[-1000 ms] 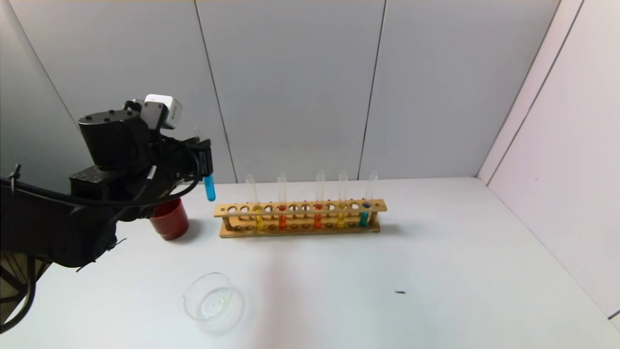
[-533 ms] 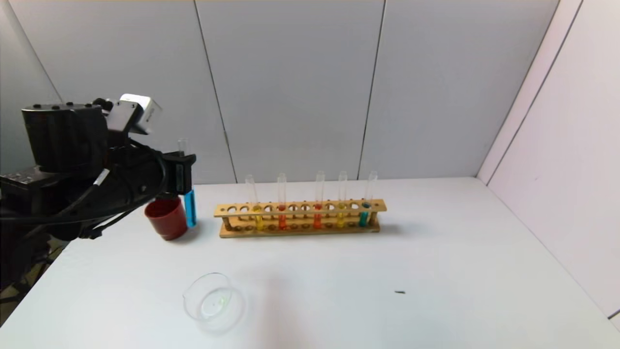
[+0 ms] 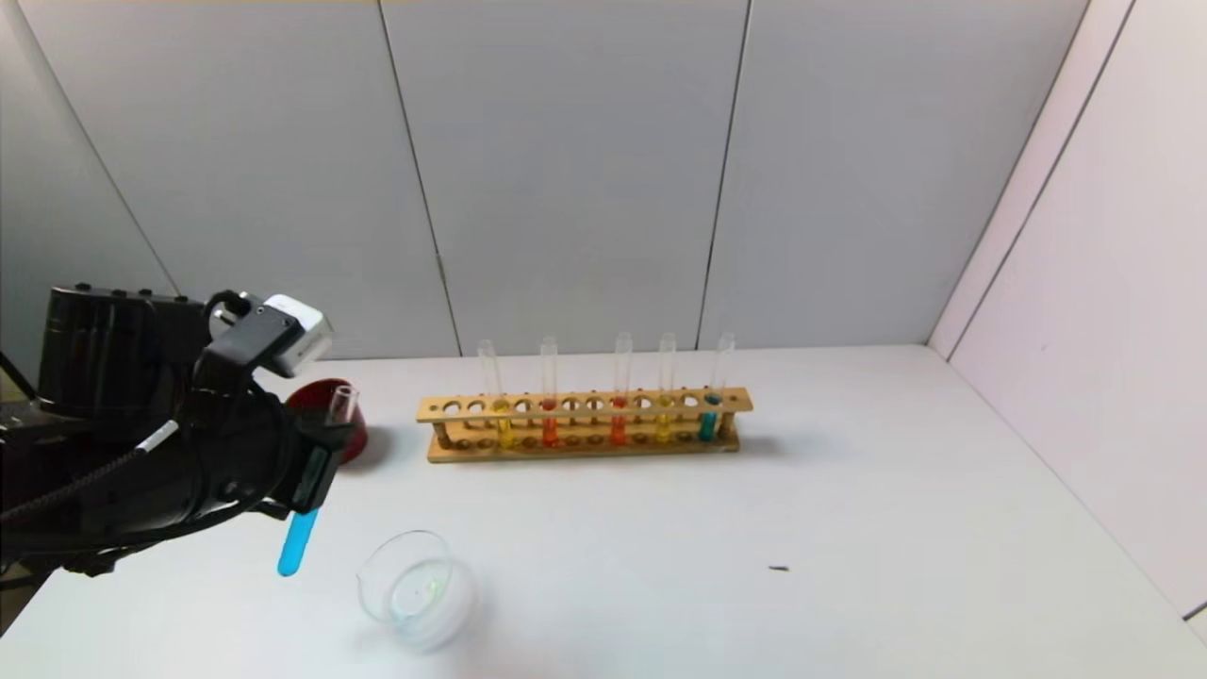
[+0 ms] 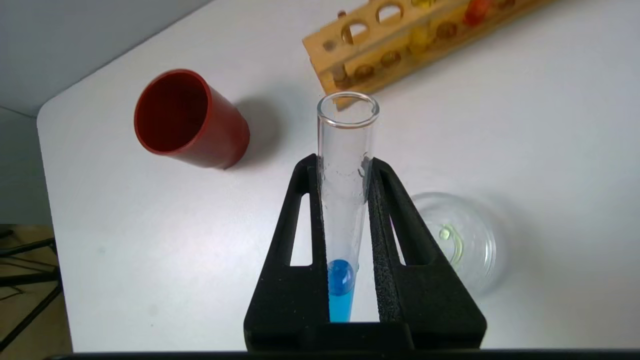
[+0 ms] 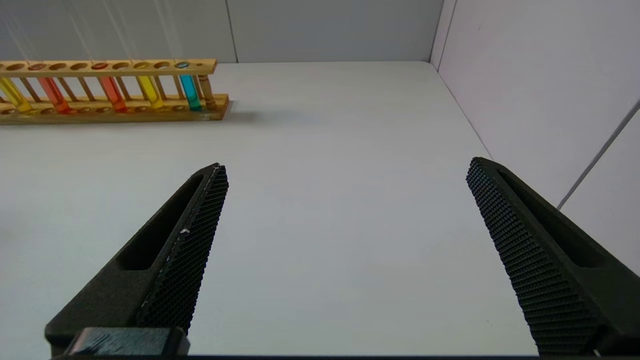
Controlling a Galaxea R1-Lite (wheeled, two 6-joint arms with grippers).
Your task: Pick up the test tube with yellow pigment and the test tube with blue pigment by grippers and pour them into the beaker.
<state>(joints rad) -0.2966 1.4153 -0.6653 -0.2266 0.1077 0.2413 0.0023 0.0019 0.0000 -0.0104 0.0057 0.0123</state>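
Note:
My left gripper [image 3: 316, 467] is shut on the test tube with blue pigment [image 3: 298, 539], gripping its upper part. The tube hangs a little tilted above the table, just left of the beaker [image 3: 418, 587], with its mouth up. In the left wrist view the tube [image 4: 345, 200] sits between the fingers [image 4: 385, 215], with the beaker [image 4: 457, 240] beside them holding a faint yellowish trace. Two alike yellow tubes [image 3: 503, 426] [image 3: 665, 422] stand in the rack; I cannot tell which is the task's. My right gripper [image 5: 346, 165] is open and empty over bare table, out of the head view.
The wooden rack [image 3: 585, 403] stands at the back middle with two orange tubes and a teal tube [image 3: 709, 424]. A dark red cup [image 3: 356, 441] stands left of it, partly behind my left gripper. A small dark speck [image 3: 778, 569] lies at the front right.
My left gripper has carried the blue tube down and forward, from high near the red cup to just left of the beaker. The tube now leans slightly.

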